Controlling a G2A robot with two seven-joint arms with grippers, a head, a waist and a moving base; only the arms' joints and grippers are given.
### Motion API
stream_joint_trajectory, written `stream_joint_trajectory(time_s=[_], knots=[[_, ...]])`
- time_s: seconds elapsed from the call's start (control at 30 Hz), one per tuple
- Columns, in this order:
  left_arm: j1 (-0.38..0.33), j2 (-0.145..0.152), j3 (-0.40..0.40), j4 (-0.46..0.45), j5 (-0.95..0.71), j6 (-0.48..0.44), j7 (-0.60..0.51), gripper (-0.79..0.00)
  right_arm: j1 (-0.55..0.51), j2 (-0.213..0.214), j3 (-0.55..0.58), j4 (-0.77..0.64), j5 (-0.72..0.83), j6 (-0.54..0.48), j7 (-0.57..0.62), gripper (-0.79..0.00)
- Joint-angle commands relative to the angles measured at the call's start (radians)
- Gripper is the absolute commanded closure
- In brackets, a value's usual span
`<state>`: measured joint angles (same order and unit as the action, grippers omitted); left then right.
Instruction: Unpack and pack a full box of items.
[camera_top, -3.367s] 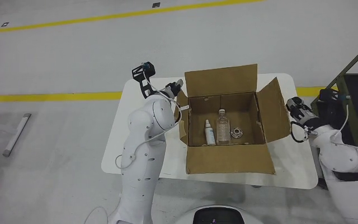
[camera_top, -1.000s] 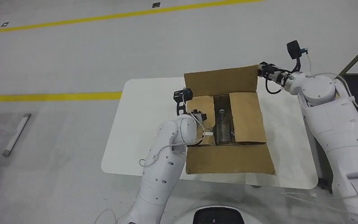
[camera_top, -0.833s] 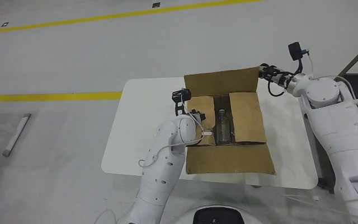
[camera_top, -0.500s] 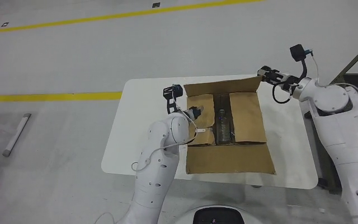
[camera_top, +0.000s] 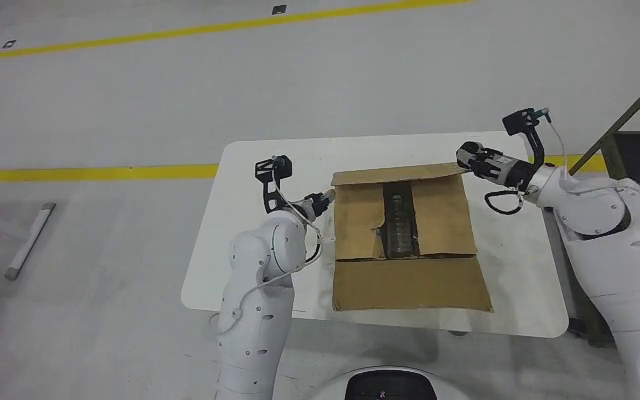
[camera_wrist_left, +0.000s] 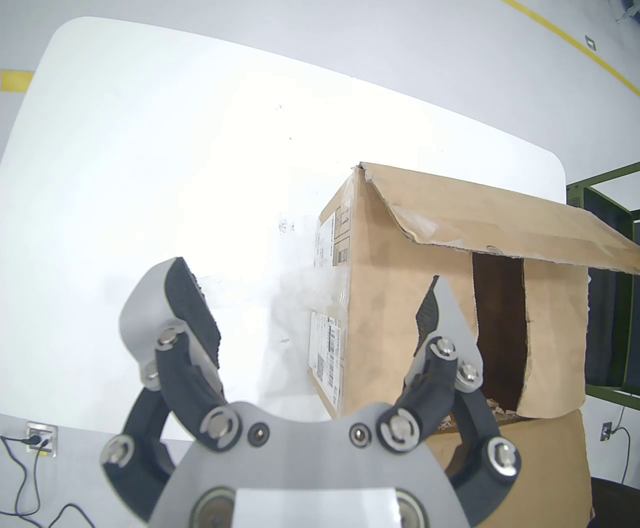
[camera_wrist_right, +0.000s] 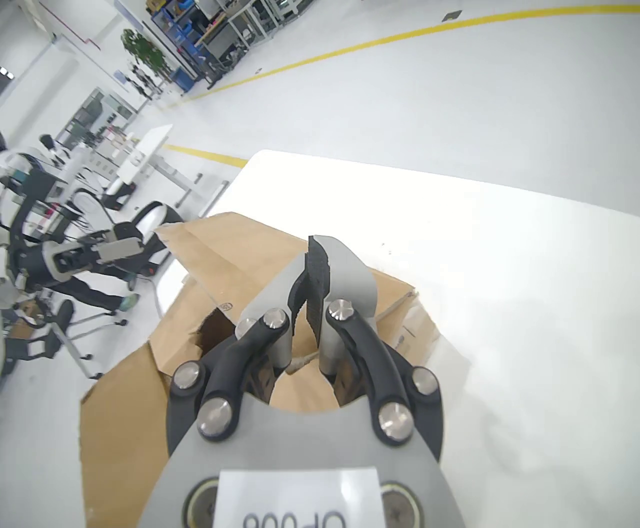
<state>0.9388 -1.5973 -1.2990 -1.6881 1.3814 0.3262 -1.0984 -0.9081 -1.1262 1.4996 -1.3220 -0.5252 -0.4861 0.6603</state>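
Two side flaps (camera_top: 440, 215) lie folded over the box (camera_top: 405, 280) on the tabletop (camera_top: 520, 280). My right jaws, closed on nothing, sit at a corner of the far flap (camera_top: 400, 176), likely to press it down; left jaws gape empty alongside.

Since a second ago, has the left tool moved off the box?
Yes. The left tool has pulled back leftward off the box and is now over the table beside the box's left wall.
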Motion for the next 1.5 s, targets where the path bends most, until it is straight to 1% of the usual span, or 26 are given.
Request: stream_joint_trajectory(time_s=[0.0,0.2,0.4,0.43,0.5,0.57,0.73,0.83,0.9,1.0,1.13,1.33,1.4,1.47], knots=[[0.000,0.000,0.000,0.000,0.000,0.000,0.000,-0.785,-0.029,0.001,-0.003,-0.042,-0.014,0.000,-0.028,0.000],[0.000,0.000,0.000,0.000,0.000,0.000,0.000,-0.785,-0.094,0.008,-0.024,-0.114,-0.097,-0.019,-0.048,0.000],[0.000,0.000,0.000,0.000,0.000,0.000,0.000,-0.785,-0.111,0.014,-0.039,-0.125,-0.136,-0.030,-0.026,0.000],[0.008,0.001,0.002,0.000,-0.001,-0.012,0.012,-0.785,-0.111,0.015,-0.042,-0.125,-0.144,-0.028,-0.025,0.000],[0.037,0.009,0.007,-0.010,0.027,-0.106,0.041,-0.785,-0.112,0.016,-0.050,-0.126,-0.158,-0.031,-0.030,0.000],[0.075,0.020,-0.014,-0.034,0.056,-0.181,0.057,-0.785,-0.115,0.016,-0.058,-0.129,-0.158,-0.031,-0.037,0.000],[0.171,0.044,-0.070,-0.144,0.085,-0.356,0.076,-0.785,-0.122,0.018,-0.069,-0.139,-0.191,0.003,-0.058,0.000],[0.233,0.056,-0.087,-0.209,0.091,-0.459,0.097,-0.785,-0.128,0.018,-0.074,-0.147,-0.199,0.021,-0.072,0.000],[0.270,0.063,-0.092,-0.235,0.108,-0.513,0.100,-0.785,-0.133,0.019,-0.076,-0.151,-0.199,0.029,-0.077,0.000],[0.270,0.063,-0.092,-0.235,0.108,-0.513,0.100,-0.785,-0.141,0.020,-0.078,-0.156,-0.205,0.046,-0.088,0.000],[0.270,0.063,-0.092,-0.235,0.108,-0.513,0.100,-0.785,-0.149,0.019,-0.077,-0.163,-0.196,0.096,-0.099,0.000],[0.271,0.064,-0.091,-0.236,0.113,-0.516,0.106,-0.785,-0.169,0.021,-0.083,-0.187,-0.188,0.105,-0.092,0.000],[0.279,0.068,-0.083,-0.241,0.143,-0.550,0.140,-0.785,-0.175,0.022,-0.084,-0.192,-0.189,0.111,-0.088,0.000],[0.294,0.075,-0.088,-0.262,0.166,-0.588,0.143,-0.785,-0.177,0.022,-0.088,-0.196,-0.197,0.117,-0.087,0.000]])
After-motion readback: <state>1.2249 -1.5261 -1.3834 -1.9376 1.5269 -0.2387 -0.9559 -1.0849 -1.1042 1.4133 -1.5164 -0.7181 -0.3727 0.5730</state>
